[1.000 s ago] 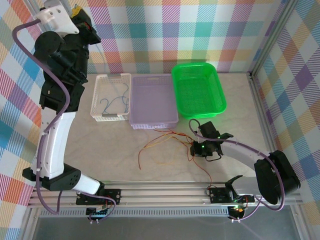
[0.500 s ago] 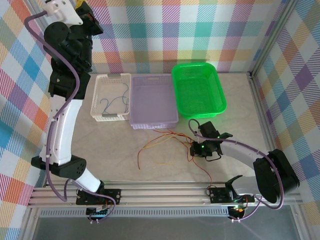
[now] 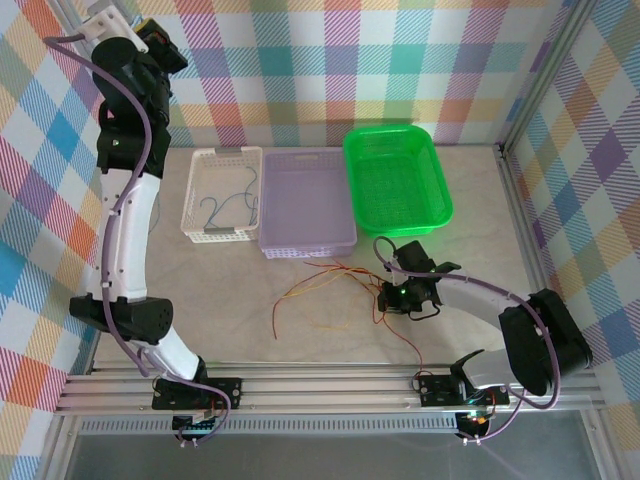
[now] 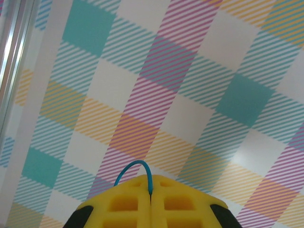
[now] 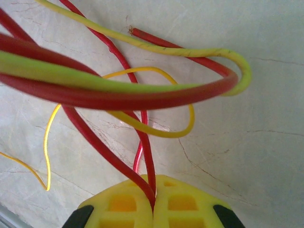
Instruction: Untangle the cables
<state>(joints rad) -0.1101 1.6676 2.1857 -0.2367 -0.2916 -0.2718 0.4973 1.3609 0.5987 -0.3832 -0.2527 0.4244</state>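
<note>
Blue cable (image 4: 136,166) arcs from the left gripper's (image 4: 151,192) clenched pads. That arm is still high, away from the white basket (image 3: 190,190), probably holding this strand clear. The right gripper (image 5: 153,202) stays clamped on red cable (image 5: 146,156), with the tangle (image 3: 325,285) just ahead of it.

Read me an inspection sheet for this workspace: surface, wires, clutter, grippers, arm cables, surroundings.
Surface: pale marbled table, no spills seen.
Job's things: red and yellow wires tangled on the table; blue wires in the white basket.
Clutter: lilac tray and green basket behind the tangle.
Grippers: left gripper high by the wall, shut on a blue wire; right gripper low at the tangle, shut on a red wire.
Cables: purple-grey arm cables run along both arms.
Surroundings: plaid walls; aluminium rail at the near edge.
</note>
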